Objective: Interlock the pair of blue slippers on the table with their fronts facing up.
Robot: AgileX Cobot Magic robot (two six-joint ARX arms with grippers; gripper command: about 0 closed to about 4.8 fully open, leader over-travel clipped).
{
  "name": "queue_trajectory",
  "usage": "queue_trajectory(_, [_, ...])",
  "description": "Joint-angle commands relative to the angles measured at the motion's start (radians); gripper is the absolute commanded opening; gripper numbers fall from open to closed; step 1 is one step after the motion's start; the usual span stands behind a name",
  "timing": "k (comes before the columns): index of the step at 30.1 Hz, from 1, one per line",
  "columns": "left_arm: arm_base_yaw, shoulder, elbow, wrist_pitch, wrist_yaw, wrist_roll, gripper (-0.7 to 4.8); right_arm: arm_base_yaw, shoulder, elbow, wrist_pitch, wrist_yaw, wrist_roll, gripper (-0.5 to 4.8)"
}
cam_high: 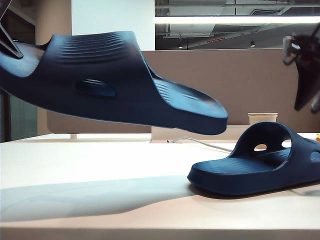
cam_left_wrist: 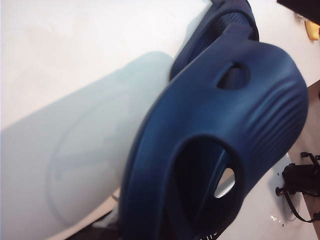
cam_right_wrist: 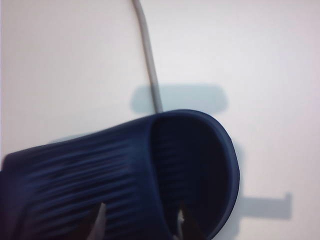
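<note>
We observe two dark navy moulded foam slide sandals. The first, the raised slipper (cam_high: 115,82), hangs in the air across the upper left of the exterior view, clear of the flat white table (cam_high: 90,170); its long axis runs nearly level, sloping down toward the right, with the free end pointing at the second sandal. The left gripper itself shows at the upper left edge of that view. In the left wrist view the raised slipper (cam_left_wrist: 220,145) fills the frame just in front of the camera, so we judge that the narrow-set jaws are clamped on it near the far left of the exterior view.

The resting slipper (cam_high: 260,165) lies sole-down on the table at lower right, its long axis also left to right, strap uppermost.

The right gripper (cam_right_wrist: 140,222) is nearer to this sandal. In the right wrist view its two pale fingertips (cam_right_wrist: 101,220) stand apart directly over the ribbed strap of the resting slipper (cam_right_wrist: 130,175); contact cannot be confirmed. In the exterior view the right arm is a dark blur at the upper right edge.

A grey cable (cam_right_wrist: 149,60) runs across the table beyond the sandal.
</note>
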Motion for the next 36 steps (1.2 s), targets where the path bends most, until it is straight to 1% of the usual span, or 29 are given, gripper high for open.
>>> queue_trajectory(1, [0.0,-0.003,0.005,0.0,0.01,0.023,-0.03,-0.017,0.04,0.002,0.005,-0.017,0.008,1.97])
queue_trajectory(2, [0.0,-0.003,0.005,0.0,0.01,0.026,-0.03,-0.023,0.051,0.002,0.006,-0.019,0.01,2.13])
queue_trajectory(4, [0.0,-0.003,0.005,0.001,0.007,0.03,-0.03,-0.036,0.071,0.002,0.007,-0.022,0.01,2.14])
queue_trajectory(8, [0.0,-0.003,0.005,0.002,-0.034,0.037,-0.03,-0.061,0.088,0.002,0.016,-0.026,0.016,2.14])
queue_trajectory(11, [0.0,-0.003,0.004,0.005,-0.033,0.038,-0.03,-0.082,0.09,0.002,0.023,-0.04,0.021,2.13])
queue_trajectory(20, [0.0,-0.003,0.003,0.006,-0.024,0.052,-0.03,-0.17,0.134,0.002,0.05,-0.181,0.035,2.13])
queue_trajectory(25, [0.0,-0.003,0.003,0.003,-0.012,0.056,-0.03,-0.227,0.158,0.002,0.067,-0.283,0.054,2.13])
queue_trajectory(30, [0.0,-0.003,0.003,0.008,-0.005,0.056,-0.03,-0.26,0.199,0.002,0.079,-0.358,0.062,2.13])
queue_trajectory(36, [0.0,-0.003,0.003,0.01,-0.005,0.06,-0.03,-0.262,0.262,0.002,0.084,-0.361,0.061,2.14])
